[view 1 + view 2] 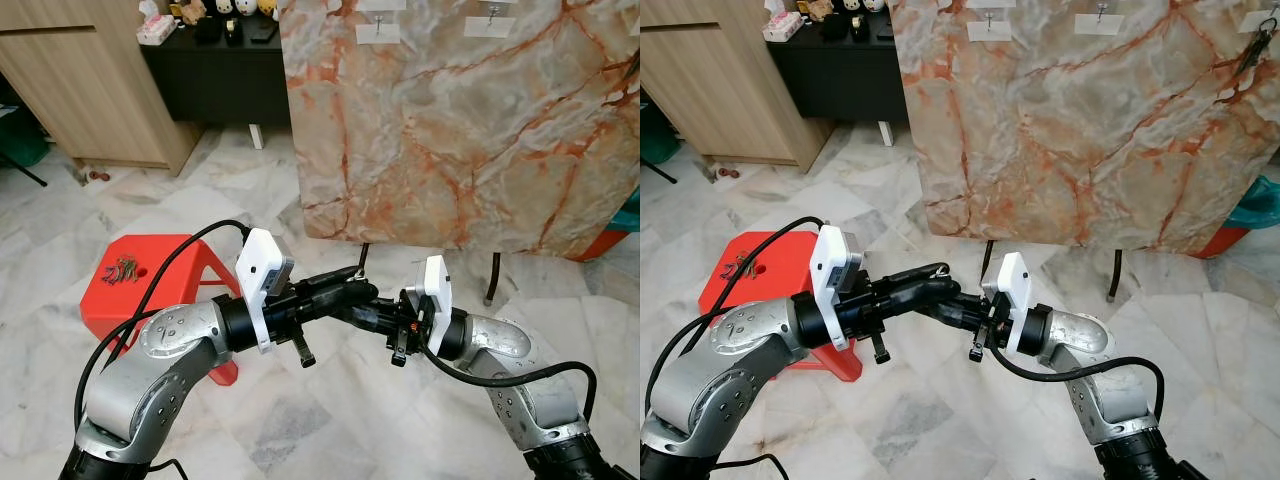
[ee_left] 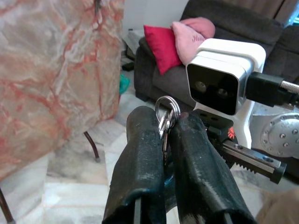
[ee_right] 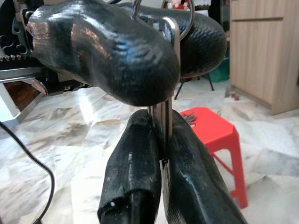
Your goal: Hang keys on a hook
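Right wrist view is showing both grippers, left gripper (image 1: 352, 292) and right gripper (image 1: 372, 312), pinching the keys (image 2: 166, 122) tip-to-tip, hook (image 1: 379, 20) lying well ahead.

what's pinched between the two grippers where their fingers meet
A set of keys on a ring. The left gripper and right gripper both clamp it, as the two wrist views show.

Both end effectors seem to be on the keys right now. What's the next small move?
Probably open one end effector. The left end effector and right end effector both pinch the same keys, a hand-over mid-air, well below the hooks on the marble board.
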Motion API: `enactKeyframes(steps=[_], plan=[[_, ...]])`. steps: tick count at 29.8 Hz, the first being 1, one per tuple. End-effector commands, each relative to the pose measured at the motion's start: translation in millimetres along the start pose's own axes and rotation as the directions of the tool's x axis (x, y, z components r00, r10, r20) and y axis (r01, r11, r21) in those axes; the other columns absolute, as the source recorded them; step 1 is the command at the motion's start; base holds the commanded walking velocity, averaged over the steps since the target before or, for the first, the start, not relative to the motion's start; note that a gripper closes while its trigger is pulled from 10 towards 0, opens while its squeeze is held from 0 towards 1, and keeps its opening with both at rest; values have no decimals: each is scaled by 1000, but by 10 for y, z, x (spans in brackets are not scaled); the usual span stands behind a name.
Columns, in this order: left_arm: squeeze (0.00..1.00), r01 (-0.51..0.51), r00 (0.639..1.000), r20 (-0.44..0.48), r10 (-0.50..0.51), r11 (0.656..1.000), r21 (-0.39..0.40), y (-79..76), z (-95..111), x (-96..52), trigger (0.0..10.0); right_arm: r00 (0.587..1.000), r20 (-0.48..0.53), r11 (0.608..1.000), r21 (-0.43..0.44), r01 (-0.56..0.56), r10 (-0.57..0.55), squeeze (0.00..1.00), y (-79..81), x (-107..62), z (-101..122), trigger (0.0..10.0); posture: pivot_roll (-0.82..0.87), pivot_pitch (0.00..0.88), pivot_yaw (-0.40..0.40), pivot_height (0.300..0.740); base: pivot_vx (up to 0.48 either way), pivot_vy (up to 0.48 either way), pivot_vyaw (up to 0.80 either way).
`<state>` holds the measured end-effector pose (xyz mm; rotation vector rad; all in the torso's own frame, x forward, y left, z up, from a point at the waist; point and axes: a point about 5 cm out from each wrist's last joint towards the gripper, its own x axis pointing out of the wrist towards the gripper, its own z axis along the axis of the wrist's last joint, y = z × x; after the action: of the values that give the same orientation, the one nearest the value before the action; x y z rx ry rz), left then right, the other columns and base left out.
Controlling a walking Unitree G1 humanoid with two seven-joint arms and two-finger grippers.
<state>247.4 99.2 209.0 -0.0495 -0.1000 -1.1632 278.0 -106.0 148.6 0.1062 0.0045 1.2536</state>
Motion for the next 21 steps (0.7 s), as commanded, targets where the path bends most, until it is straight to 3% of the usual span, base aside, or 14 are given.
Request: enactKeyframes(steps=[1,14,15,16,17,21], plan=[[0,-9,1000,20,9,1000,0,7,18,43,10000,998,36,998,-36,49,-47,0,-45,35,98,0,144,135,39,740,0,0,0],[0,-45,998,33,44,999,15,50,31,56,10000,998,48,997,-54,50,-47,0,-63,47,142,0,141,127,32,740,0,0,0],[0,-51,998,30,51,999,19,56,21,56,10000,998,43,997,-57,54,-52,0,-66,47,133,863,140,125,33,740,0,0,0],[0,-53,998,29,52,998,19,58,12,57,10000,998,39,997,-59,59,-57,0,-70,47,125,3490,140,125,33,740,0,0,0],[0,-55,998,24,55,998,21,60,-2,59,10000,997,35,996,-59,64,-62,0,-76,45,114,9608,139,124,32,740,0,0,0],[0,-59,998,25,58,998,19,58,-6,59,10000,997,32,996,-60,73,-72,0,-84,41,102,10000,139,121,30,740,0,0,0]])
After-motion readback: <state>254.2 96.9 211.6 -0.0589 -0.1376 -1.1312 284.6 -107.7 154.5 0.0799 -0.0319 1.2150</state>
